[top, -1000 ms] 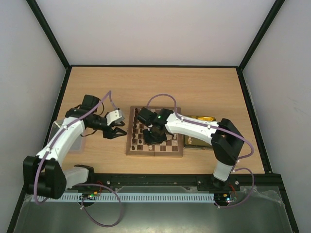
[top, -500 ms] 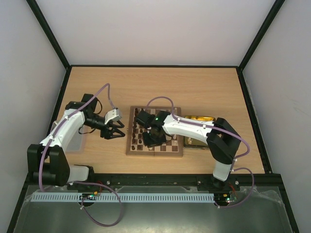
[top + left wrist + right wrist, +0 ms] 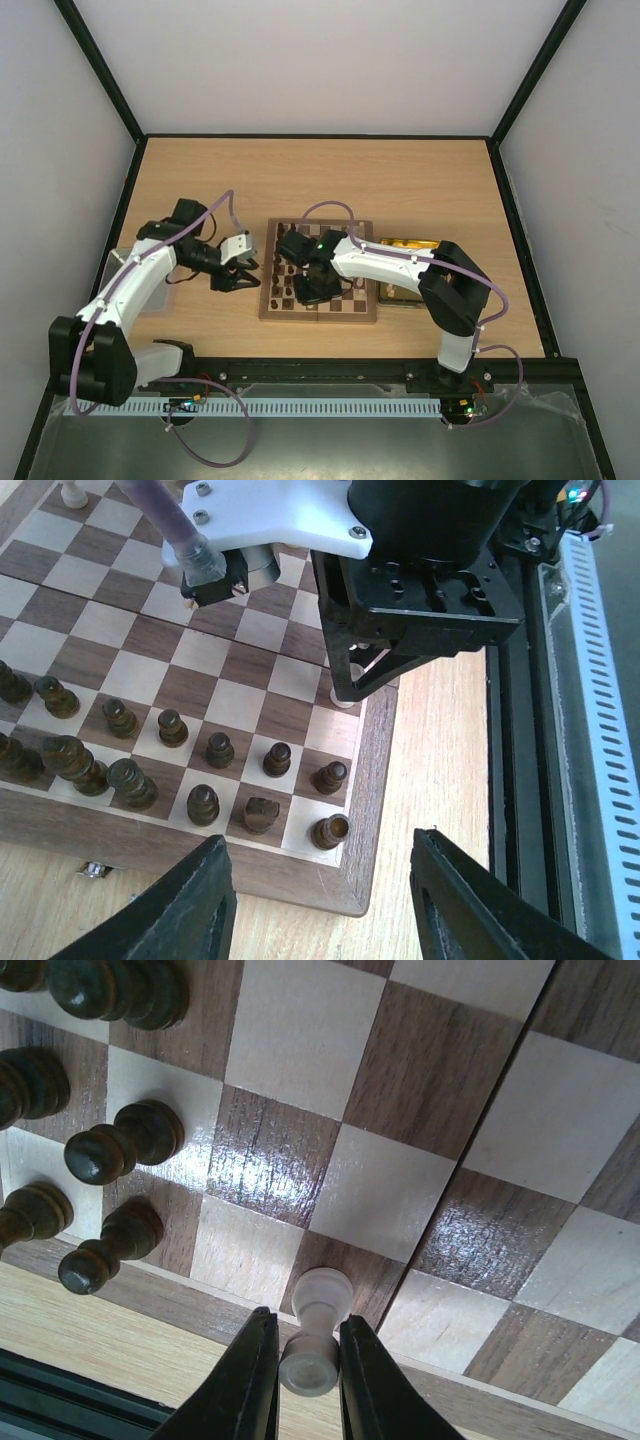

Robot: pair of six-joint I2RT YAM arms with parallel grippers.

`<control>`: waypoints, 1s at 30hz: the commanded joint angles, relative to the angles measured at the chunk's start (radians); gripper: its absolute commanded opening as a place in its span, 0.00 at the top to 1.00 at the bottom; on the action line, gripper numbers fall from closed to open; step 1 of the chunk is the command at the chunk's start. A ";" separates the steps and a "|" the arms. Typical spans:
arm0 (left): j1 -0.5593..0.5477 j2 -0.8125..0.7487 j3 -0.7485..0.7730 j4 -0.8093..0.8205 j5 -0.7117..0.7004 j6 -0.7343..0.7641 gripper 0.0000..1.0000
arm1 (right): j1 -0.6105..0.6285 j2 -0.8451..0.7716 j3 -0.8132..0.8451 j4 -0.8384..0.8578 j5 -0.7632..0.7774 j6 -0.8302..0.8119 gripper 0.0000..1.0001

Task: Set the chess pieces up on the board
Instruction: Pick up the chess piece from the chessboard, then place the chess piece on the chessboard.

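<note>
Pinching a pale pawn [image 3: 318, 1305] by the head with the right claw [image 3: 307, 1360], both fingers pressed against it, low in the right wrist frame. Base seemingly down on a dark edge square of the board [image 3: 400, 1090], right by the rim. Not far from the dark pieces [image 3: 165, 725], already ranked in two rows along the board's left side in the overhead frame, so probably not this pawn's home. Left claw [image 3: 320, 880] spread wide, gripping nothing, hovering at the board's rim by the corner dark piece, partly over the counter [image 3: 440, 780].

Step in hand, by the look of it: taking hold of a stray pale pawn for a move to the pale side. Next: lift straight up to clear the neighbouring dark pawns. Then carry toward the board's right side in the overhead frame and set down upright, centred on a square.
</note>
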 commanded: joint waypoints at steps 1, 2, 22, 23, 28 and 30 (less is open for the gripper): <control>-0.062 -0.047 -0.039 0.118 -0.072 -0.098 0.51 | 0.007 0.006 -0.009 -0.006 0.034 0.000 0.86; -0.075 -0.051 -0.045 0.134 -0.081 -0.113 0.53 | 0.007 0.002 -0.010 -0.008 0.039 0.000 0.87; -0.281 -0.041 -0.076 0.332 -0.257 -0.292 0.60 | -0.034 -0.216 -0.139 -0.098 0.166 0.054 0.89; -0.283 -0.035 -0.074 0.336 -0.255 -0.297 0.60 | -0.038 -0.226 -0.148 -0.101 0.169 0.056 0.89; -0.284 -0.010 -0.070 0.342 -0.240 -0.310 0.60 | -0.062 -0.283 -0.206 -0.111 0.180 0.059 0.89; -0.284 -0.006 -0.067 0.343 -0.231 -0.314 0.60 | -0.074 -0.307 -0.230 -0.110 0.181 0.061 0.89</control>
